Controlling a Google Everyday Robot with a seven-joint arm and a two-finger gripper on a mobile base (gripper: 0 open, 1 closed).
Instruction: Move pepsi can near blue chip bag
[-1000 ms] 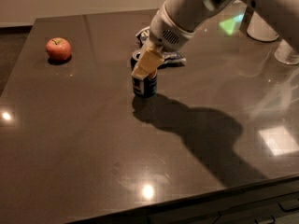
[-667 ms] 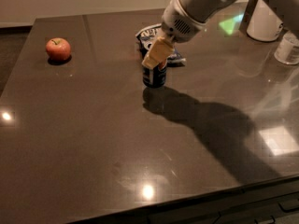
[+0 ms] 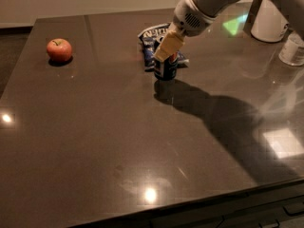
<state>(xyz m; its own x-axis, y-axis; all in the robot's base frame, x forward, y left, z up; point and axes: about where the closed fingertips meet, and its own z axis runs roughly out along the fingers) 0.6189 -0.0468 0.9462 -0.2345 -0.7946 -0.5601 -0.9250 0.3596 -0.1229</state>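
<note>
**A:** Since a second ago, the gripper (image 3: 169, 45) has carried the pepsi can (image 3: 165, 68) up-frame. It now sits just right of upper centre, at the blue chip bag's (image 3: 151, 42) lower edge. I cannot tell if they touch.

**B:** Fingers?

**A:** Closed on the can's top, holding it.

**B:** Risks?

**A:** Pushing further could shove or crumple the bag. A tilted release might tip the can on the glossy surface (image 3: 95, 141).

**B:** Count?

**A:** One can, one bag, one apple (image 3: 59, 50) upper left, and one white jug (image 3: 268, 20) and one white cup (image 3: 292, 49) upper right.
</note>
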